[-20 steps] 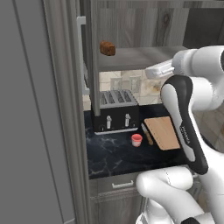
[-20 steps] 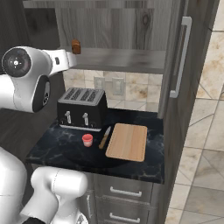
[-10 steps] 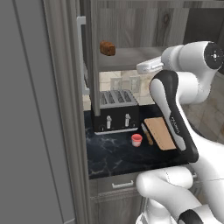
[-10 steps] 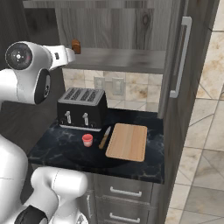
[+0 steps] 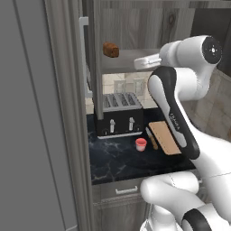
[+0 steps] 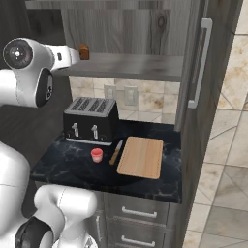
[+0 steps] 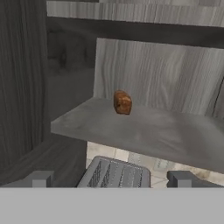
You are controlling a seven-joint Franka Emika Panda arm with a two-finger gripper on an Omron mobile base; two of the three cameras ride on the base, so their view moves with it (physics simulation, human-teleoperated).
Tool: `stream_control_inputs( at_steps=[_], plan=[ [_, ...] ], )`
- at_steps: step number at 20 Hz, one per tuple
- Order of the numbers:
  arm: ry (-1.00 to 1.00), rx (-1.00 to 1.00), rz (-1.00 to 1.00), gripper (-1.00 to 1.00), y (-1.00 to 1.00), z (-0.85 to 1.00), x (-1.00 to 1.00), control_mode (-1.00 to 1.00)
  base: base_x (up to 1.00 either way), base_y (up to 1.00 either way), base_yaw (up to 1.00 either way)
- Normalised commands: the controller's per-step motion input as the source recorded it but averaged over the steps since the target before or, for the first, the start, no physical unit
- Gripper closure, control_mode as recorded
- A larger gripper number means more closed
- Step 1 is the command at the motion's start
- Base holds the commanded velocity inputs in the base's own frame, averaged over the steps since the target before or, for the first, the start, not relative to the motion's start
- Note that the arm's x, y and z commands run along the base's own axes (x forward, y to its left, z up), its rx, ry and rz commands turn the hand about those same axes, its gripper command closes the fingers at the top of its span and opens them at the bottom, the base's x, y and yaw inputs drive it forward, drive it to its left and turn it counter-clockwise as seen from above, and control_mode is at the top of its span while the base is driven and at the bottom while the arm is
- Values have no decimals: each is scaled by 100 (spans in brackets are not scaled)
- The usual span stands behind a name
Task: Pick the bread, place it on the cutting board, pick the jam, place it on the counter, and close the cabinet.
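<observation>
My jaws [image 7: 111,178] are spread wide apart and hold nothing. Their two tips poke up at the bottom of the hand view, with the top of the toaster [image 7: 116,173] between them. Farther off, in the middle of that view, the bread [image 7: 122,102] sits on the grey shelf [image 7: 166,135] of the cabinet [image 7: 144,74], well away from my tips.

In the right base view my hand is at the upper left, near the bread [image 6: 84,52]. Lower down is the black worktop [image 6: 63,164]. The jam [image 6: 97,155] stands on it in front of the toaster [image 6: 91,119]. A knife [image 6: 116,152] lies just beside the jam, and the cutting board [image 6: 141,156] lies right of the knife. The cabinet door [image 6: 198,77] at the upper right stands open.
</observation>
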Motion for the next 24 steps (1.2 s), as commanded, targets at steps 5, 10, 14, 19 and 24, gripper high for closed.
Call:
stream_control_inputs(
  at_steps=[5, 10, 14, 19, 24],
  plan=[
    [2, 8, 0, -100, 0, 5, 5, -100, 0, 0, 0],
    [0, 2, 0, -100, 0, 0, 9, -100, 0, 0, 0],
    [0, 0, 0, -100, 0, 0, 24, -100, 0, 0, 0],
    [1, 0, 0, -100, 1, 0, 25, -100, 0, 0, 0],
    [5, 0, 0, -100, 9, 0, 23, -100, 0, 0, 0]
  ],
)
